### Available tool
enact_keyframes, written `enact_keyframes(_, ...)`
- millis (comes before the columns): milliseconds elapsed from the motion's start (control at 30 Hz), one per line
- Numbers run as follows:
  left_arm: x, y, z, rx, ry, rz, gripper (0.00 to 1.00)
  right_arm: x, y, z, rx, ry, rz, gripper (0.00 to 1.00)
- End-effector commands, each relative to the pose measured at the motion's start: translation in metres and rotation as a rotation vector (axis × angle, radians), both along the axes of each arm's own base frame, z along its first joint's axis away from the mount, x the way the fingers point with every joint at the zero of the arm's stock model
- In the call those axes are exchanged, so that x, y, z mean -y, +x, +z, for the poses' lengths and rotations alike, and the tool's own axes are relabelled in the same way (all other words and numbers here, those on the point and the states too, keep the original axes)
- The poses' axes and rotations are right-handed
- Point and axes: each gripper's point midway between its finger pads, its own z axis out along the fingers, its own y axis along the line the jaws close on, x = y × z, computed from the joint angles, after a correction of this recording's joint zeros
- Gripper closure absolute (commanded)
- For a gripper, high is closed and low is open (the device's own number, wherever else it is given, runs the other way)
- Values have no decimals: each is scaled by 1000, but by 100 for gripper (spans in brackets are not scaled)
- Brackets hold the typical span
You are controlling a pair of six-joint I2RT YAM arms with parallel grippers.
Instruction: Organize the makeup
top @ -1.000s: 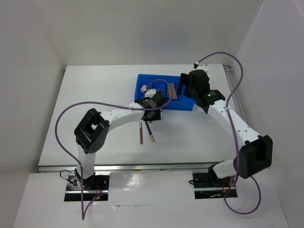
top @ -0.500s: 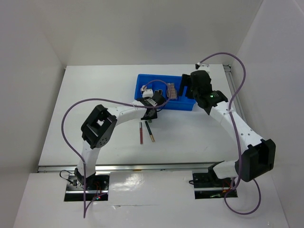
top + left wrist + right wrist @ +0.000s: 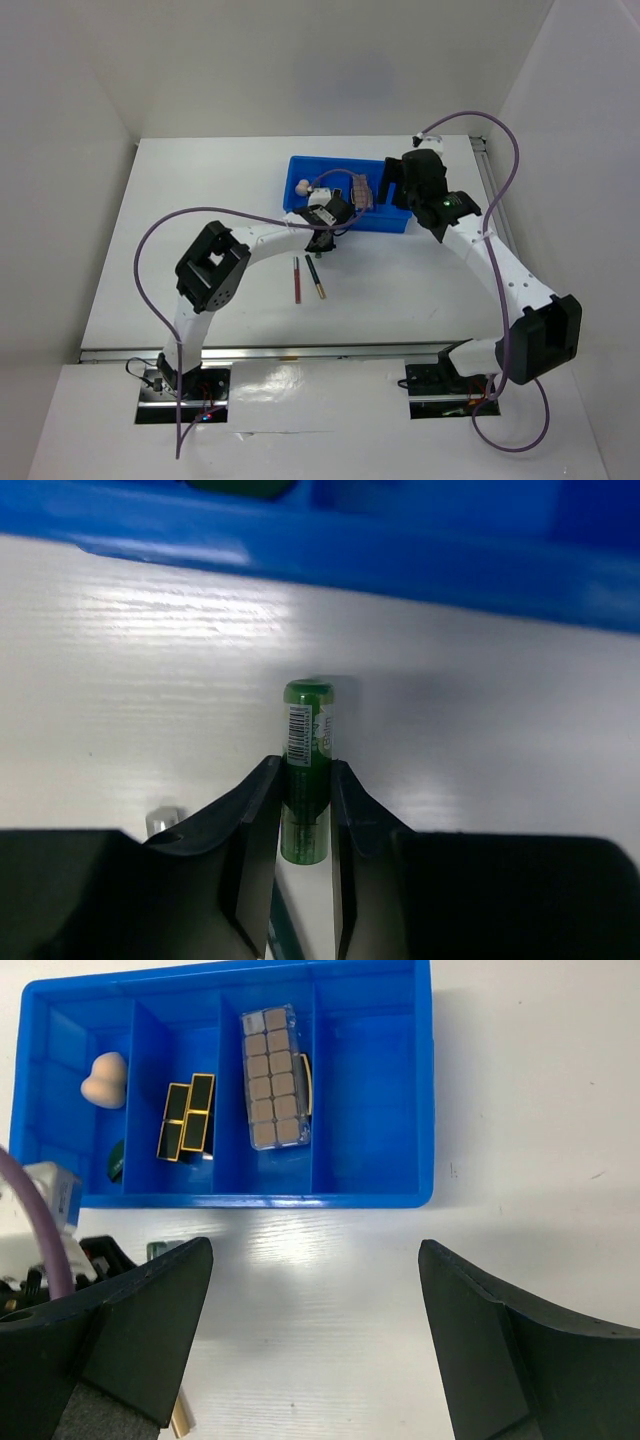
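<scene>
Left pincer (image 3: 305,780) pinched the green tube (image 3: 308,730) just short of the blue bin's (image 3: 400,560) near wall, tube's long axis pointing at the bin; right pincer (image 3: 315,1260) hung spread over that wall.

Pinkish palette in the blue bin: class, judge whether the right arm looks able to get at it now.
Probably yes: the right arm's fingers hang open just before the blue bin, and nothing covers the pinkish palette.

Lower end of the green tube (image 3: 308,735) — hidden inside the left gripper (image 3: 305,780).
</scene>
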Motion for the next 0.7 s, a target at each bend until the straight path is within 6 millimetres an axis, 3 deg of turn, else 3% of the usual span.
enact_keyframes(0,27,-14,57,68,-61,-130,100,8,-5,22,54,9,-20,9)
enact_keyframes(33,38,-27,69,47,-106,-203,100,7,-5,22,54,20,-26,9)
enact_keyframes(133,47,-48,88,-10,-164,-273,100,7,-6,16,45,24,-31,9)
enact_keyframes(233,60,-56,119,51,-203,-382,100,5,-5,18,52,41,-27,9)
enact_keyframes(300,60,-43,143,134,-183,-393,100,5,-5,18,52,41,-27,9)
enact_keyframes(367,60,-26,150,162,-150,-385,100,4,-5,26,71,57,-31,9)
enact_keyframes(400,65,-10,174,212,-164,-391,100,6,-5,27,74,53,-39,9)
enact_keyframes(433,65,7,164,202,-152,-379,100,9,-8,29,78,56,-58,9)
enact_keyframes(500,67,24,163,205,-140,-402,100,17,-14,42,110,70,-82,9)
enact_keyframes(533,71,44,164,221,-150,-395,100,20,-20,50,132,79,-81,8)
enact_keyframes(600,79,62,177,244,-189,-396,100,24,-26,59,154,83,-90,8)
enact_keyframes(667,80,74,171,242,-197,-387,100,31,-36,63,155,83,-115,8)
